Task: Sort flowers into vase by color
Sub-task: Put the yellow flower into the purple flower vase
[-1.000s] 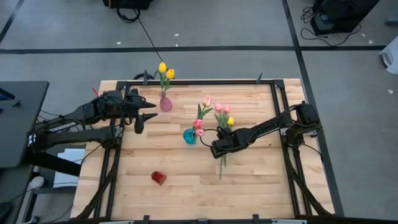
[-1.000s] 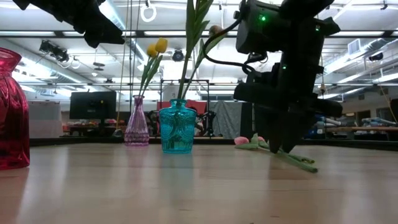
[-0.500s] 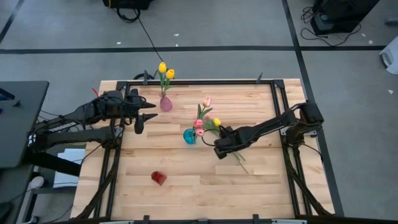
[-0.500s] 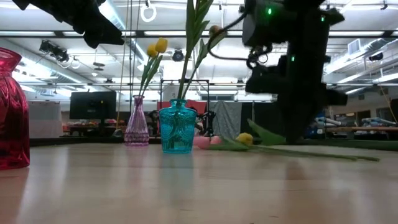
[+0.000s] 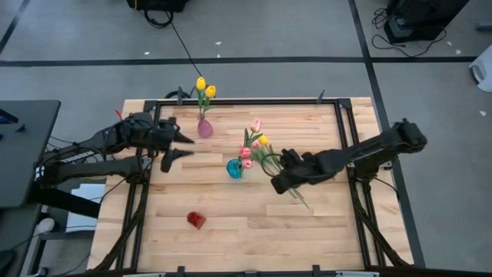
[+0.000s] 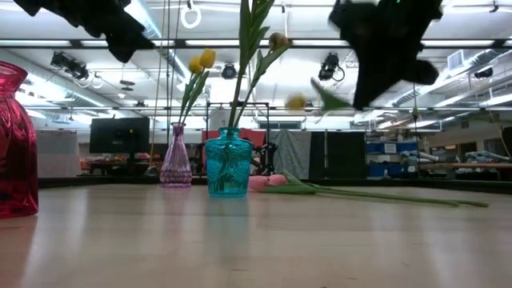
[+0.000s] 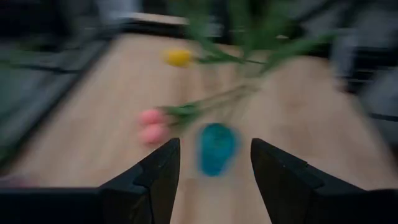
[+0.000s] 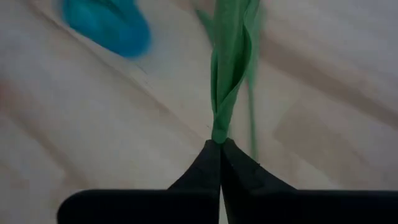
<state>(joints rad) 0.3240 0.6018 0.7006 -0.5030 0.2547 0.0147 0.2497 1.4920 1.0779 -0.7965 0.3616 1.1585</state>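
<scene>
yellow tulip (image 5: 264, 141) now airborne, r end effector (image 5: 278, 185)

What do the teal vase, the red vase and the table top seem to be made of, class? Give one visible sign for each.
Teal vase: probably glass, glossy and see-through, with a moulded pattern.
Red vase: likely glass too, translucent with ribbed, shiny facets.
Table top: wood, seemingly butcher-block, with pale planks and visible joints; the smooth finish faintly reflects the vases in the low view.

Teal vase (image 5: 234, 168): translucent blue-green, embossed pattern.
Pink vase (image 5: 204, 128): pale pink-violet, ribbed.
Red vase (image 6: 16, 140): deep red, faceted.
Yellow tulip (image 5: 263, 141): yellow head, green stem.
Pink tulips (image 7: 152, 125): pink heads.
Table (image 5: 231, 231): light wood planks.
</scene>
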